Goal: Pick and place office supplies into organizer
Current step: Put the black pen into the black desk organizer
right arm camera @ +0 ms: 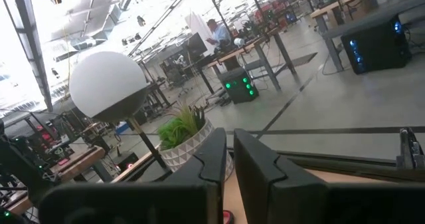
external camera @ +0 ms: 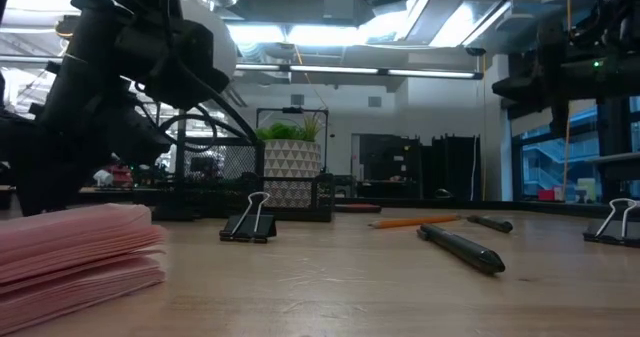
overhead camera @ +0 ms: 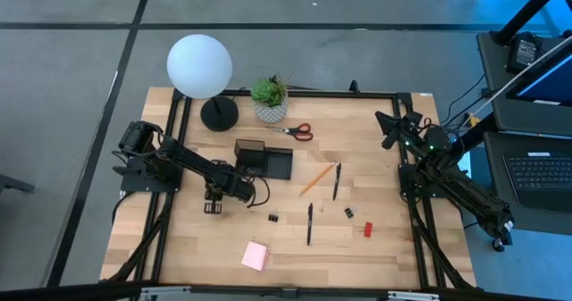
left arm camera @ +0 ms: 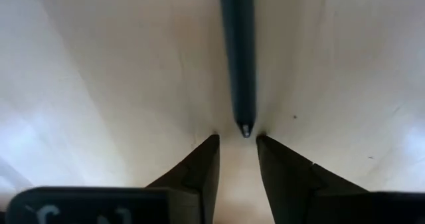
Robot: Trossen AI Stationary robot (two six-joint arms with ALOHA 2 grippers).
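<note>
Wooden table [overhead camera: 179, 247], clock from its centre in high view. White-globe lamp [overhead camera: 199, 64] at 11 on the far edge, potted plant [overhead camera: 269, 100] beside it at 12. Left arm reaches in from 9, left gripper [overhead camera: 212, 204] over bare wood at 9 of centre, just at 8 from the organizer [overhead camera: 264, 158]. In its wrist view the fingers [left arm camera: 199, 167] are released, a narrow gap between them, and a dark pen tip [left arm camera: 246, 127] sits right at the gap's mouth, not clamped; can't place that pen in high view. Right arm waits at the 3 edge, right gripper [overhead camera: 391, 127] raised at 2, fingers nearly together, grasping nothing. Organizer is just at 11 of centre. Pink sticky pad [overhead camera: 255, 255] at 7 near the front edge. Red-handled scissors [overhead camera: 299, 131] at 12. Black pen [overhead camera: 336, 180] at 2, another black pen [overhead camera: 309, 222] at 5, orange pencil [overhead camera: 315, 178] at 1. Binder clips [overhead camera: 273, 217] at 7 and [overhead camera: 349, 213] at 4. Red block [overhead camera: 366, 229] at 4, farther out.
</note>
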